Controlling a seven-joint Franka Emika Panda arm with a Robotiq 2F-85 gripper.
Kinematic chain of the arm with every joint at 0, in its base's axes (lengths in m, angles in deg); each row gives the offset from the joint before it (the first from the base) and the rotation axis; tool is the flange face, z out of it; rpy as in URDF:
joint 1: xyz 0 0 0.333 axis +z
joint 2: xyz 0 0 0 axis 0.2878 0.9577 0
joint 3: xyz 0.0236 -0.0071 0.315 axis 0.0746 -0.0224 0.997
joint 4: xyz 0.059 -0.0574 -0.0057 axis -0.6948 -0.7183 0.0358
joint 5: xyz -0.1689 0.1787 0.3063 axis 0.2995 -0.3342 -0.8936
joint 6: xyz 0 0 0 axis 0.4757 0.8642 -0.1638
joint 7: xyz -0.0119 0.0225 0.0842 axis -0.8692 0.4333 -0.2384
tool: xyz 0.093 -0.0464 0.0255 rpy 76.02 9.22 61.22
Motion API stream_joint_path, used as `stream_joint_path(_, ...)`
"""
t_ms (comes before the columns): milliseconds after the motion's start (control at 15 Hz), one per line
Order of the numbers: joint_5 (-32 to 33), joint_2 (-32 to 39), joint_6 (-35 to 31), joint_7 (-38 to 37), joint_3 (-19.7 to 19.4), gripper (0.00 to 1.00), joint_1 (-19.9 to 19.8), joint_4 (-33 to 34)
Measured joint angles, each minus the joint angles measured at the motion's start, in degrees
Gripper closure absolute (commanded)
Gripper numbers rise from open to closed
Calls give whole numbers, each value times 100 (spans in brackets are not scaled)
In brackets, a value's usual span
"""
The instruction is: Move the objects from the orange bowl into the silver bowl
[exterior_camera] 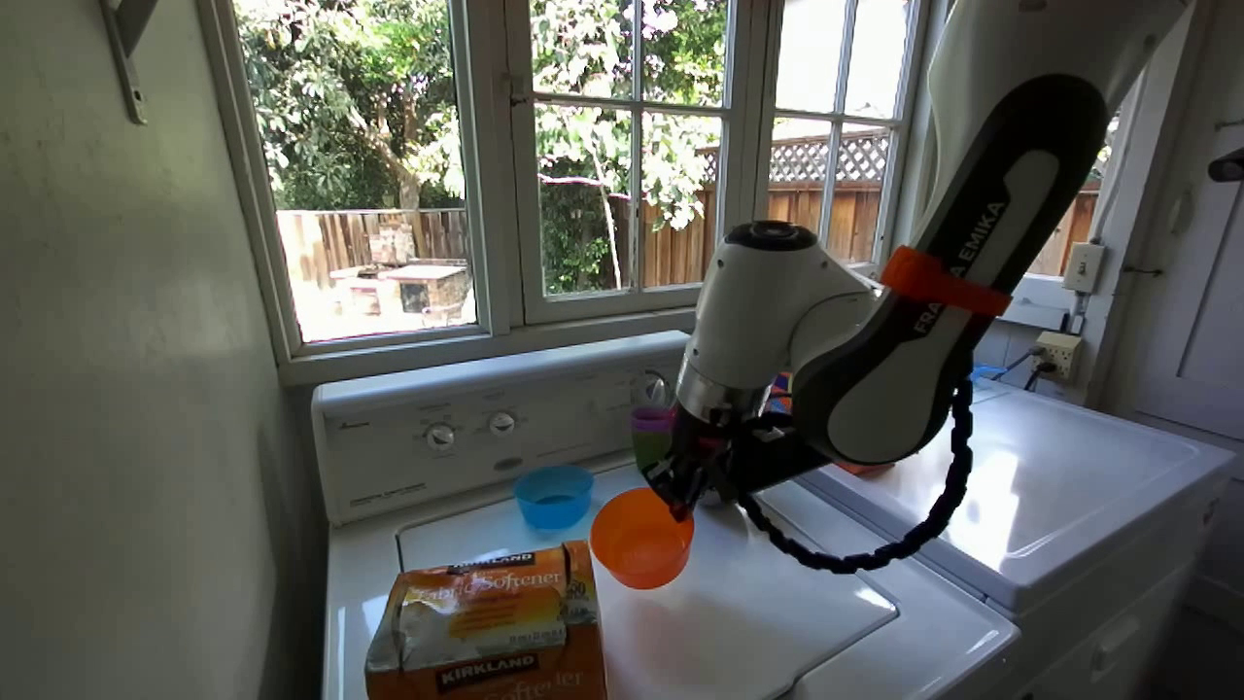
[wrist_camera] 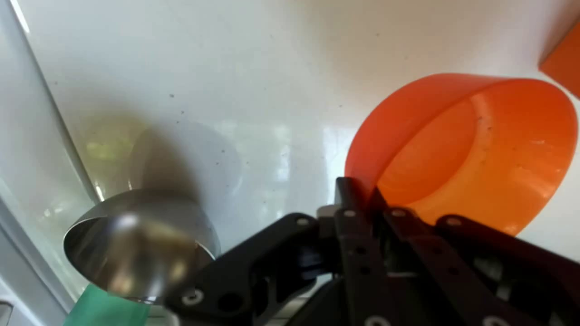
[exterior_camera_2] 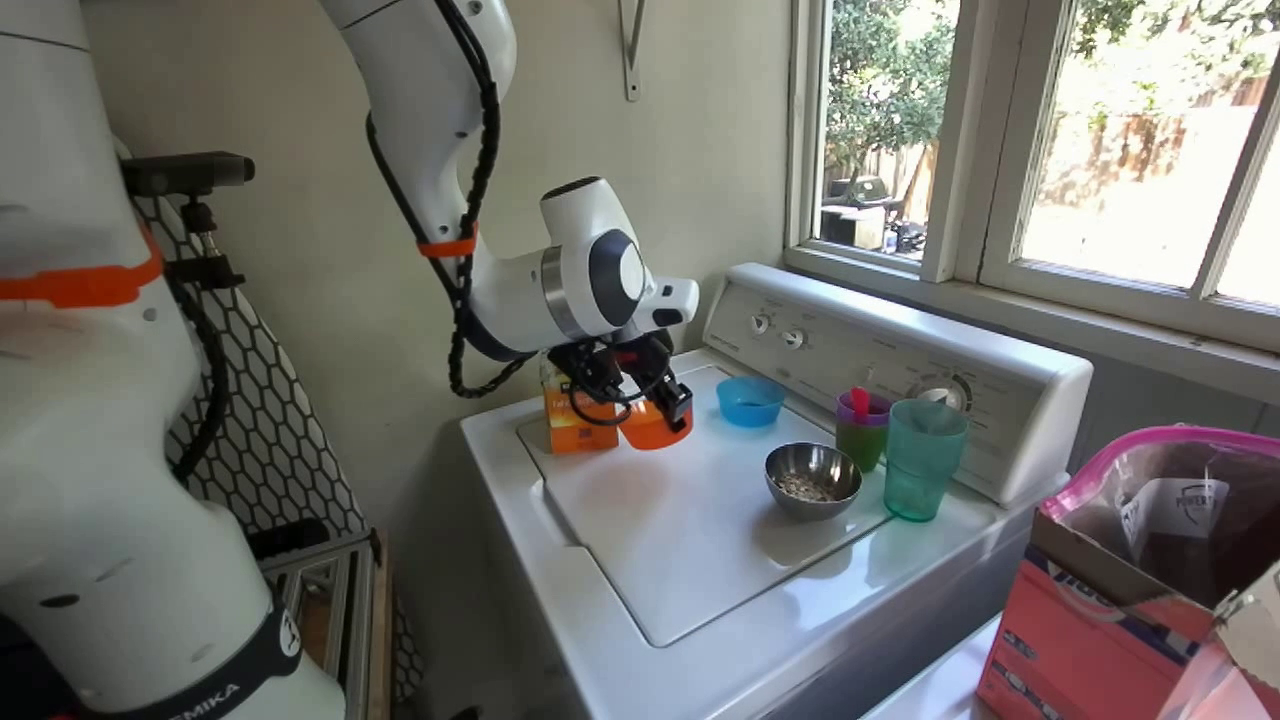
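- The end effector (wrist_camera: 363, 194) grips the orange bowl (wrist_camera: 462, 149) by its wall.
- The orange bowl is near the fabric softener box (exterior_camera: 486, 622), with dark specks (wrist_camera: 488, 128) inside; it is held clear of the table (exterior_camera_2: 690, 540).
- The silver bowl (exterior_camera_2: 820, 509), with pale bits (exterior_camera_2: 803, 487) in it, stands on the table near the teal cup (exterior_camera_2: 927, 465), well apart from the orange bowl.

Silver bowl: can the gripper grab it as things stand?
Probably not yet: the gripper is shut on the rim of the orange bowl. Once free, likely yes: no object shows between it and the silver bowl.
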Motion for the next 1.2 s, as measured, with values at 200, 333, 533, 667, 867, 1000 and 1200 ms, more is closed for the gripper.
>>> stream_joint_path(200, -429, 124, -346, 192, 143, 98, -105, -68)
stream_joint_path(333, -537, 218, -595, 200, 168, 98, -181, -65)
stream_joint_path(533, -638, 407, -796, 200, 236, 98, -324, -41)
stream_joint_path(667, -982, 622, -886, 380, 281, 98, -365, -13)
stream_joint_path(867, -1568, 1002, -1000, 831, 458, 98, -468, 85)
stream_joint_path(1000, -1568, 1211, -1008, 831, 667, 98, -687, 206)
stream_joint_path(1200, -1568, 1467, -1010, 831, 928, 98, -996, 397)
